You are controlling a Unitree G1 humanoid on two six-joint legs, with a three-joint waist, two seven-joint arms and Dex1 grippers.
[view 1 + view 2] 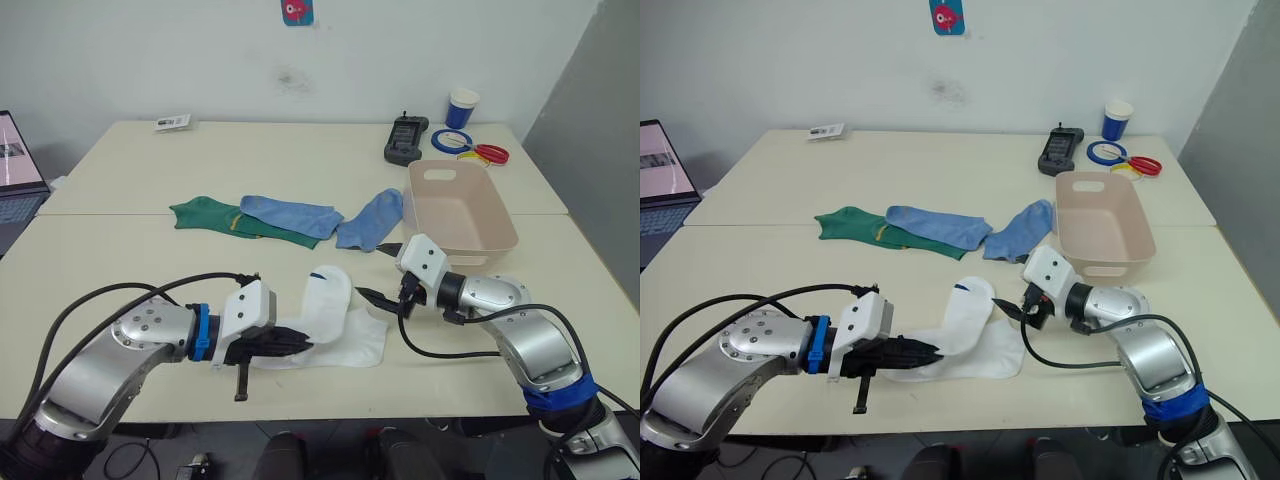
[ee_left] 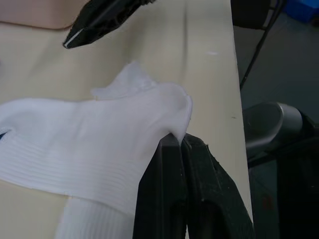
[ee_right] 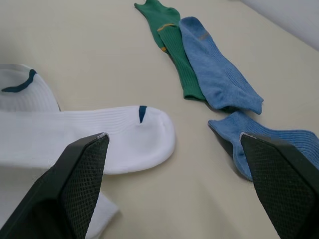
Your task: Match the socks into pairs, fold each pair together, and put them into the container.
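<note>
Table [image 1: 150, 250]: we log six socks near the front edge and middle.
Bin [image 1: 497, 236]: nothing inside.
Left gripper [image 1: 300, 344]: low, clenched on white socks [image 1: 330, 315].
Right gripper [image 1: 372, 296]: spread, beside them.
Blue socks [image 1: 292, 215], green socks [image 1: 205, 215]: mid-table.

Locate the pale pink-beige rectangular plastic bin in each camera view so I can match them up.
Left eye view: pale pink-beige rectangular plastic bin, right of centre on the table.
Right eye view: same bin, right of centre.
Left wrist view: pink edge, probably its wall, at a corner.
Right wrist view: not in it.
Shared landmark: light blue sock beside it.
</note>
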